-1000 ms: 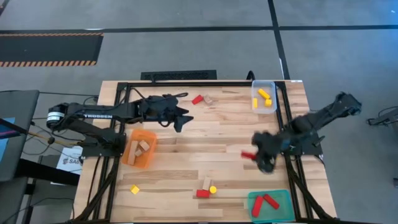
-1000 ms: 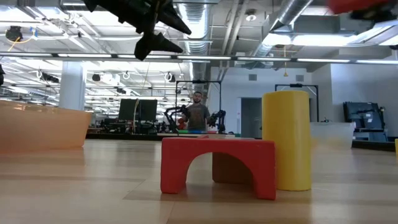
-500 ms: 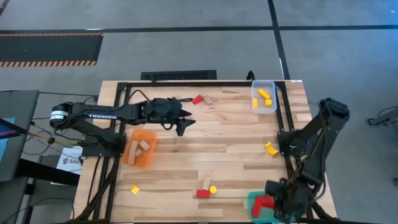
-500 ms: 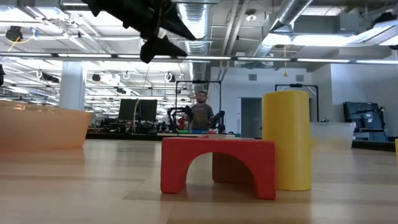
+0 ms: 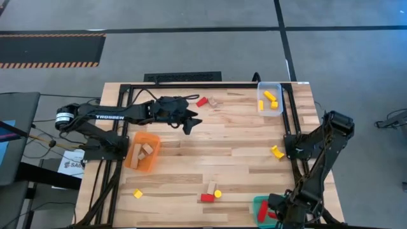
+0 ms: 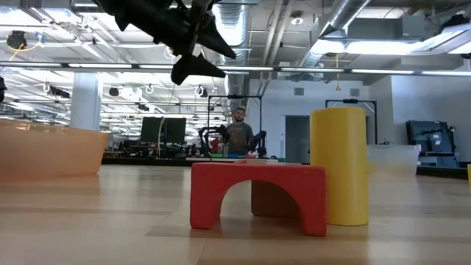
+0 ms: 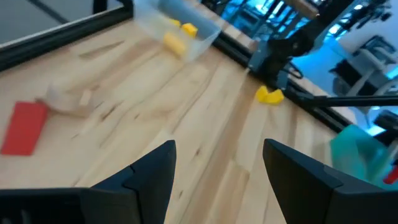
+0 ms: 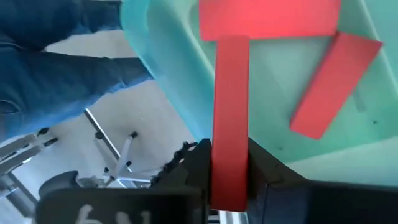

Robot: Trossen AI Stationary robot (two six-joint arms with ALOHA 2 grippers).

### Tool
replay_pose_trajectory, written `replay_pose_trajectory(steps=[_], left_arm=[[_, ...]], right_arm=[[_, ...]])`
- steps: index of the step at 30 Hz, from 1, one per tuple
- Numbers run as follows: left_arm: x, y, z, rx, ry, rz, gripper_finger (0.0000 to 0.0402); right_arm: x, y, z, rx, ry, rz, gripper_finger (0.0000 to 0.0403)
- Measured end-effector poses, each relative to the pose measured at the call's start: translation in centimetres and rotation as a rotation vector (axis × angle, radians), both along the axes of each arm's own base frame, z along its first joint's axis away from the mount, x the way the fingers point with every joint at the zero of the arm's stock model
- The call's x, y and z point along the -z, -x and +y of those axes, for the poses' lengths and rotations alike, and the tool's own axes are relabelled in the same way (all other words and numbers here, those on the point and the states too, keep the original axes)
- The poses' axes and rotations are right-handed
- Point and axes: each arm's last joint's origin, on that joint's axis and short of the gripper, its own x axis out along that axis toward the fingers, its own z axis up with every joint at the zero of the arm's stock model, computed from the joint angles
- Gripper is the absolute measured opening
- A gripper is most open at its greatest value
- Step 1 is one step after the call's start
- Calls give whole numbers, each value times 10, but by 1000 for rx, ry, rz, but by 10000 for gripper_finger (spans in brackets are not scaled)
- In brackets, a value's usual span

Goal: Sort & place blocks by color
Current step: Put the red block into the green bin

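My right gripper is at the table's near right corner over the green tray, shut on a red bar. Two more red blocks lie in that tray. My left gripper hangs open above the table's far middle, short of a red block and a wood block lying flat there. A red arch, a yellow cylinder and a wood block stand near the near edge. Single yellow blocks lie near the table's right side and near its near left corner. My right gripper pinches the red bar at its near end between the two fingers, coming from above and pointing down into the green tray. The bar runs on along the fingers and sticks out past them. Whether its free end touches the tray's floor cannot be told.
An orange tray with wood blocks sits at the table's left side. A clear tray with yellow blocks sits at the far right corner. A black frame edges the table. A person stands far off in the room.
My right gripper has carried the red bar from the table's right middle toward the near edge and down over the green tray, its arm swinging around. The yellow block at the right side shows now. My left gripper has drifted a little toward the right, still open.
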Motion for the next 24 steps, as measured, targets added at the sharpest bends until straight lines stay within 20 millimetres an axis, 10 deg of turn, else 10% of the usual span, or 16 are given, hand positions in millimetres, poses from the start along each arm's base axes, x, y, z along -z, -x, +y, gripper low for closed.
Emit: replay_pose_trajectory(steps=[14,24], left_arm=[[11,-7,-5,41,72,29,228],[17,-9,-59,517,-2,74,228]], right_arm=[[-26,4,-27,9,4,29,236],[-76,-4,-81,49,9,-281,254]])
